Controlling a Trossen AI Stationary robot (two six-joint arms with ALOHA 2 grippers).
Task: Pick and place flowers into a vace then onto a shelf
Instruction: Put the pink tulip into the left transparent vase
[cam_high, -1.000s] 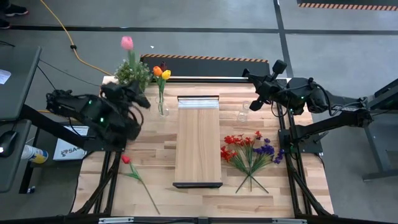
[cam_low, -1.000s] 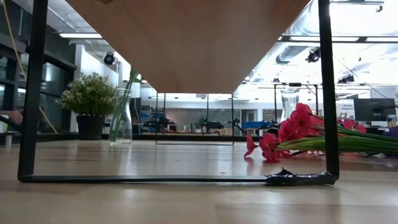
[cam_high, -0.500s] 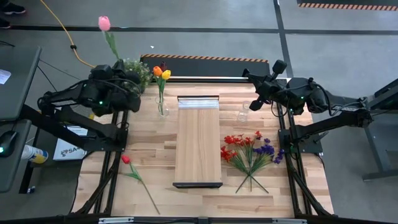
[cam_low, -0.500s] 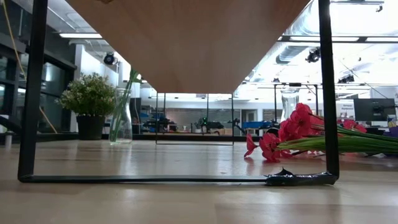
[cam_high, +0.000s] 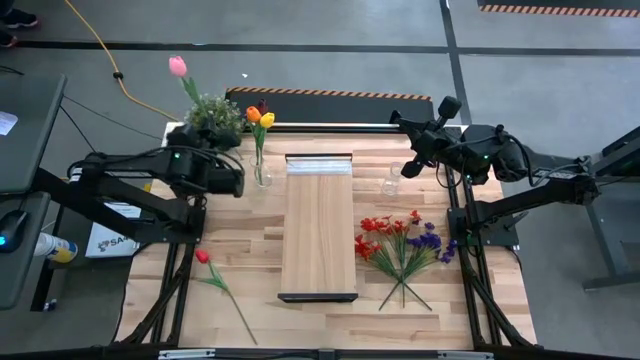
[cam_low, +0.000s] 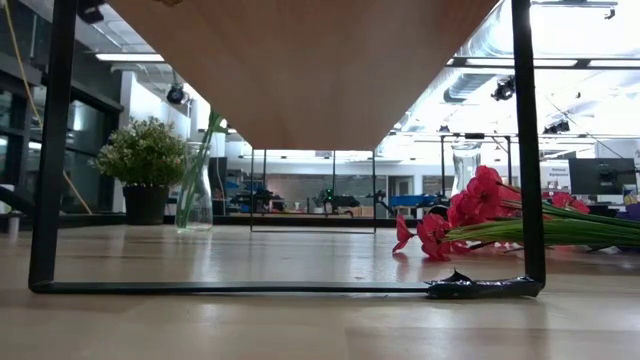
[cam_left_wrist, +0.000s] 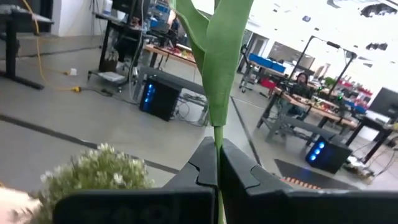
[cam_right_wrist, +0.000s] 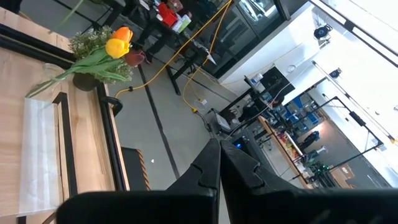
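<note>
My left gripper (cam_high: 205, 135) is shut on a pink tulip (cam_high: 178, 66) held high by the potted plant at the far left; its green leaf (cam_left_wrist: 217, 62) rises past the fingers. A glass vase (cam_high: 260, 175) with a yellow and an orange tulip (cam_high: 260, 117) stands left of the shelf (cam_high: 318, 225), a light-wood plank on black brackets. An empty glass vase (cam_high: 390, 180) stands on its right. My right gripper (cam_high: 410, 168) is shut and empty above that vase. A red tulip (cam_high: 205, 258) and red and purple sprays (cam_high: 400, 245) lie flat on the table. My left gripper pinches the pink tulip's green stem (cam_left_wrist: 216, 146) between its two fingers, just below the leaf. The fingers point toward the table's far edge, about level, and lie across the stem. The tulip stands nearly upright, bloom up, lifted clear of the table; its lower stem is hidden by the gripper.
A bushy green potted plant (cam_high: 215, 112) stands at the far left corner, right by my left gripper and the filled vase. A black strip with orange stripes (cam_high: 330, 95) lies beyond the far edge. Bare tabletop (cam_high: 250, 230) lies between the shelf and the red tulip.
My left gripper, still shut on the pink tulip, first went up and toward the table's far edge, then came back toward the right, nearer the vase with the tulips. The bloom swung out to the far left and back; the tulip stays lifted clear.
</note>
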